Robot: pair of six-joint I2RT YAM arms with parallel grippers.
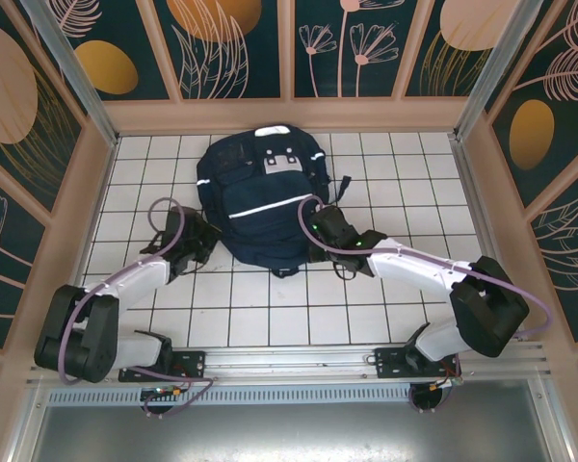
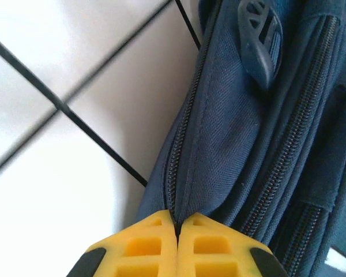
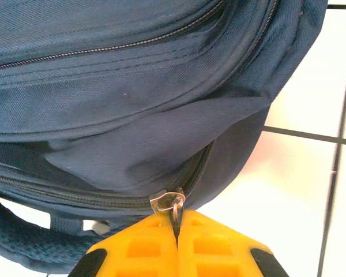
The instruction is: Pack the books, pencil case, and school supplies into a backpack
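Backpack (image 1: pixel 260 197), navy blue, lay flat on the white-tiled counter (image 1: pixel 270 318) toward its far middle, with a white stripe (image 1: pixel 270 207) across its body and a grey-white patch (image 1: pixel 281 161) near its far end. One arm reached in to each side of its near half.

From above, the left claw (image 1: pixel 208 241) sat against the bag's left edge. In the left wrist view this claw (image 2: pixel 177 222) was fully closed, its yellow fingers (image 2: pixel 141 245) pressed together with no gap. A closed zipper (image 2: pixel 181 138) ran down the bag's side seam straight into the line where the tips met. Whether any pull or fabric was nipped between them could not be told. A dark plastic pull tab (image 2: pixel 259 34) lay loose on the fabric farther up, well apart from the tips. Tiles of the counter (image 2: pixel 57 173) showed to the left.

From above, the right claw (image 1: pixel 318 233) pressed against the bag's right edge. In the right wrist view this claw (image 3: pixel 177 218) was also closed, gripping a small metal zipper pull (image 3: pixel 168 200) whose loop stood just above the fingertips (image 3: pixel 144 242). The pull sat at the end of a zipper curving round the bag's corner, under a fold of fabric. A padded strap (image 3: pixel 23 248) showed at the lower left.
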